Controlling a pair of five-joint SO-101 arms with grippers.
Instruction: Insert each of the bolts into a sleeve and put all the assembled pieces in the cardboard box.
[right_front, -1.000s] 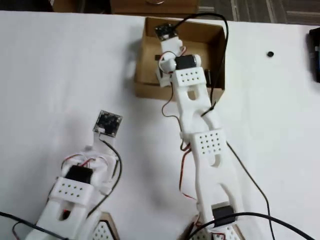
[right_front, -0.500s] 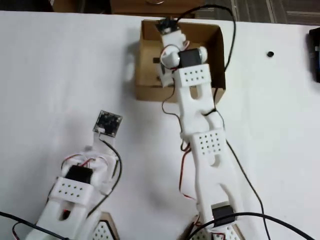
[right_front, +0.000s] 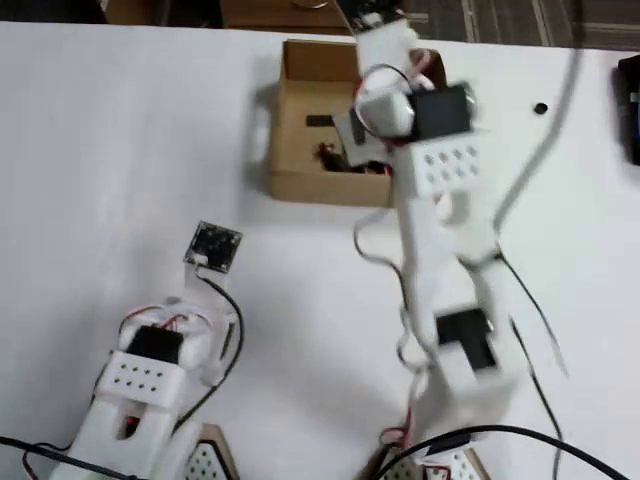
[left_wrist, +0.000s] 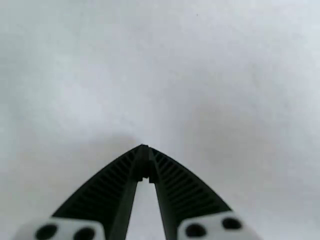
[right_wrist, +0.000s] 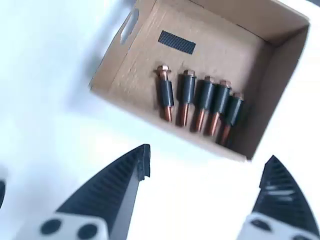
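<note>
The cardboard box (right_wrist: 140, 60) lies open below my right gripper (right_wrist: 207, 167), which is open and holds nothing. Inside it several copper bolts in black sleeves (right_wrist: 200, 102) lie side by side in a row. In the high view the right arm (right_front: 440, 200) stands raised over the near right part of the box (right_front: 300, 130), hiding much of its inside; a bit of the assembled pieces (right_front: 335, 158) shows. My left gripper (left_wrist: 143, 152) is shut with nothing in it, tips on the bare white table, at the lower left (right_front: 195, 300) in the high view.
A dark patch (right_wrist: 176, 42) is stuck to the box floor. A small black item (right_front: 540, 107) lies on the table at the far right, and a dark object (right_front: 630, 95) sits at the right edge. White table surface (right_front: 120, 130) spreads to the left of the box.
The right arm has lifted up and back out of the box and swung slightly right. The left arm has not moved.
</note>
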